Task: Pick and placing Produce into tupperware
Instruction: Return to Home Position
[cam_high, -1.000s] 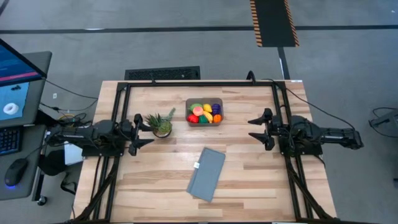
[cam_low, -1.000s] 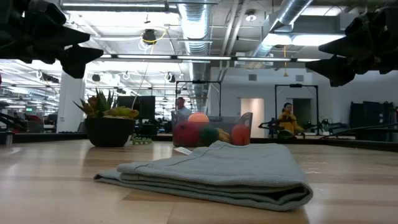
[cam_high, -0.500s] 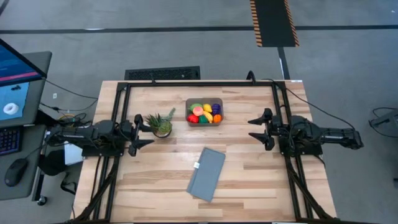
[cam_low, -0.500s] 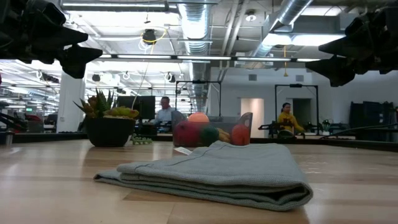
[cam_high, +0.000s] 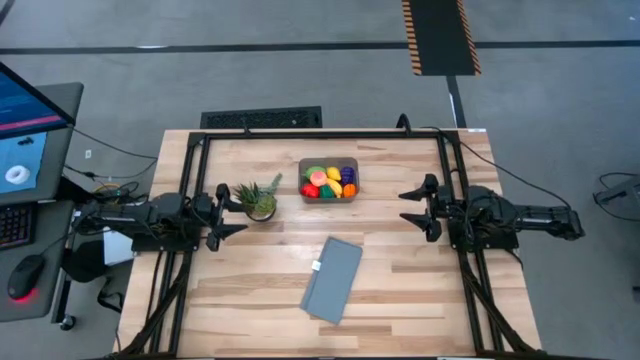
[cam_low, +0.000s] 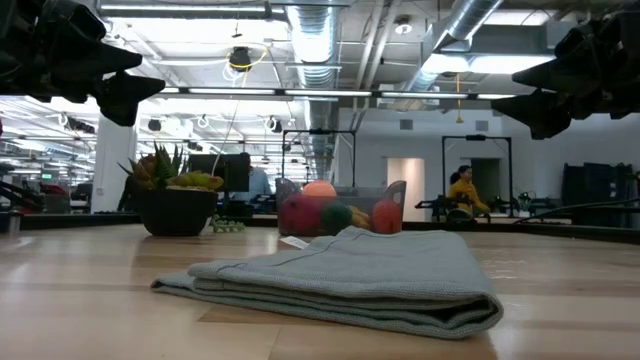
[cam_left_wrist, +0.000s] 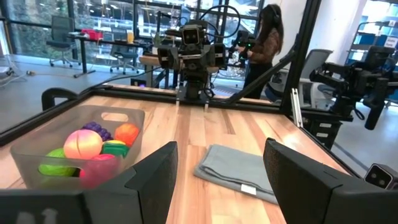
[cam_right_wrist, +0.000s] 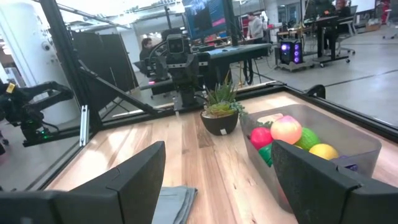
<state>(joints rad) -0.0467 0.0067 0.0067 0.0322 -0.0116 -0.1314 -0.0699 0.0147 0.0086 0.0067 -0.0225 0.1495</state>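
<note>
The tupperware (cam_high: 352, 165) stands on the far middle of the table, on its base, and holds the produce (cam_high: 329, 182): several red, orange, yellow, green and purple pieces. The left wrist view shows the tub (cam_left_wrist: 28, 152) with the produce (cam_left_wrist: 82, 144) inside, and so does the right wrist view (cam_right_wrist: 287, 132). My left gripper (cam_high: 232, 210) hangs open at the table's left side, pointing level toward the middle. My right gripper (cam_high: 404, 206) hangs open at the right side, facing it. Neither has anything between its fingers.
A small potted spiky plant (cam_high: 259, 199) stands just left of the tub, close to my left gripper. A folded grey cloth (cam_high: 332, 279) lies flat on the table's near middle. Black frame rails (cam_high: 320, 133) run along the far, left and right edges.
</note>
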